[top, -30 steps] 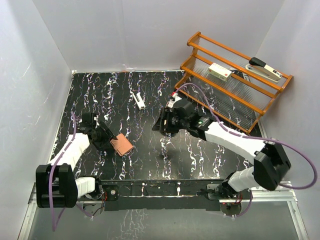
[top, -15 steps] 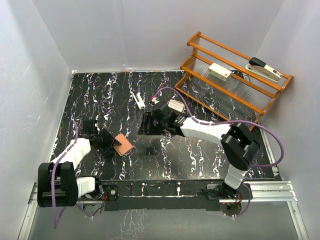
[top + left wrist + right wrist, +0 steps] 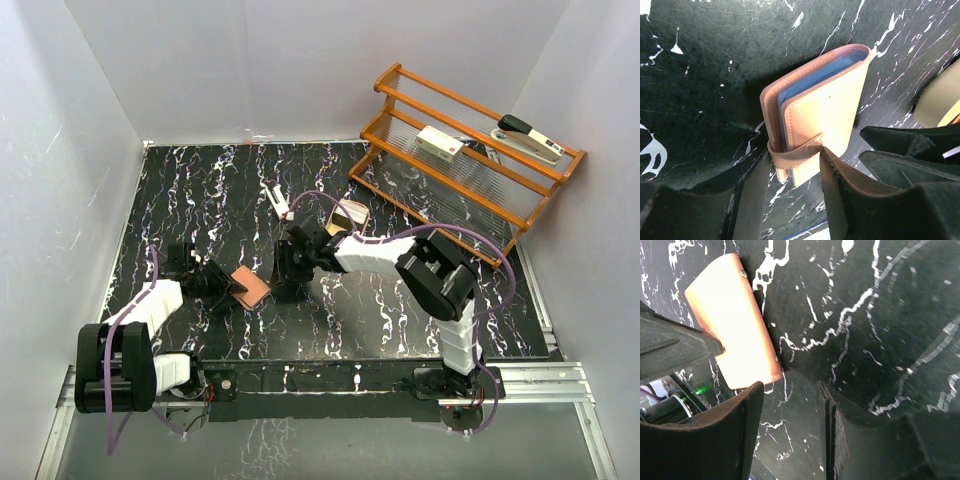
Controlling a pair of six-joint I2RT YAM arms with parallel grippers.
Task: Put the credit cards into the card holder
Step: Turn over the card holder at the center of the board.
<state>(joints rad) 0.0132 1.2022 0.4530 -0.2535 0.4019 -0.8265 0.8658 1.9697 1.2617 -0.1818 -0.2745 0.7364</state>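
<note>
The card holder [image 3: 250,288] is a salmon-brown wallet, folded shut, with a blue-grey inside at its edge [image 3: 825,100]. My left gripper [image 3: 222,283] is shut on its tab end [image 3: 792,160], one finger on each side. My right gripper [image 3: 288,272] is open and empty, just right of the wallet. In the right wrist view the wallet [image 3: 735,320] lies up and left of the open gripper [image 3: 790,390]. A whitish stack with a brownish face, apparently the credit cards [image 3: 350,215], lies behind the right arm. It shows as a pale beige shape [image 3: 940,97] in the left wrist view.
A wooden rack [image 3: 470,160] stands at the back right with a white box [image 3: 438,142] and a stapler [image 3: 530,138] on it. A small white object [image 3: 277,200] lies at mid-back. White walls close in the black marbled table [image 3: 400,320].
My right gripper has swung left from mid-table to right beside the wallet. My left gripper has closed on the wallet, barely shifting.
</note>
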